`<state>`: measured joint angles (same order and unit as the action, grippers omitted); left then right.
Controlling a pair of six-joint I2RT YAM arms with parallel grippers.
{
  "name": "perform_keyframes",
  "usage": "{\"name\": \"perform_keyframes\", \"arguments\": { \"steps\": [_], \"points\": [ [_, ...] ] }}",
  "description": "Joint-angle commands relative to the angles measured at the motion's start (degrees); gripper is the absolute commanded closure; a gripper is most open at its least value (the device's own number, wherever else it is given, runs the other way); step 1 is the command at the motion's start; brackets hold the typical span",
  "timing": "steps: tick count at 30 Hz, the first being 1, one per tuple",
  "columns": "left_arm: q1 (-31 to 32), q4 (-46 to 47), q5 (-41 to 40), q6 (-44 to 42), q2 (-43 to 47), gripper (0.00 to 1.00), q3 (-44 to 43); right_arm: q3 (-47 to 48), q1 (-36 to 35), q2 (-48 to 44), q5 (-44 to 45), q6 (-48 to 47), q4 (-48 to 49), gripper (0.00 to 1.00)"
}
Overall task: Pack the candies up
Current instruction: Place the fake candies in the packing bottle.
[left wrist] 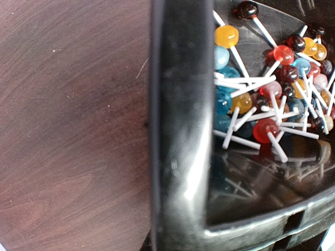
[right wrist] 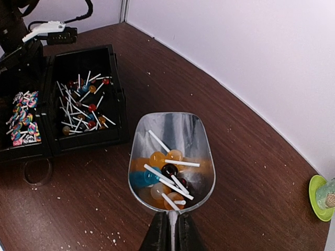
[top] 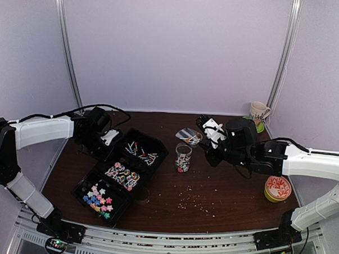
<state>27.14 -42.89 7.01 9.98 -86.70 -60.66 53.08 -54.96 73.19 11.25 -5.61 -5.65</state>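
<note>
Right claw [right wrist: 168, 232] is being clenched on the handle of a scoop [right wrist: 172, 130]. The scoop is being held level above the tabletop [right wrist: 246, 157], loaded with candies [right wrist: 165, 175] on white sticks. A clear cup [top: 183, 157], partly filled, is standing just beside it.

Likely step: load is being tipped into the cup. The scoop's lip is best centred over the cup's mouth, then tilted slowly, since crossed sticks could jam or spill over.

Left claw [top: 104, 138] is nearly closed, seemingly pinching the rim of the black tray [right wrist: 118, 104], where more candies are lying.
</note>
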Motion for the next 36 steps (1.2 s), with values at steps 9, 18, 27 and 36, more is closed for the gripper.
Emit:
{"name": "perform_keyframes", "arguments": {
  "steps": [9, 18, 27, 36],
  "points": [
    [-0.4, 3.3, 2.4, 1.4, 3.0, 1.00, -3.3, 8.2, 0.6, 1.3, 2.5, 2.0, -16.9, 1.00],
    [-0.5, 3.3, 2.4, 1.4, 2.9, 1.00, -3.3, 11.3, 0.8, 3.9, 2.2, 1.9, -21.9, 1.00],
    [-0.7, 3.3, 2.6, 1.4, 2.8, 1.00, -3.3, 13.8, 0.9, 5.6, 2.1, 1.9, -25.6, 1.00],
    [-0.7, 3.3, 2.6, 1.4, 2.8, 1.00, -3.3, 16.6, 0.9, 7.0, 2.2, 1.7, -29.7, 1.00]
  ]
}}
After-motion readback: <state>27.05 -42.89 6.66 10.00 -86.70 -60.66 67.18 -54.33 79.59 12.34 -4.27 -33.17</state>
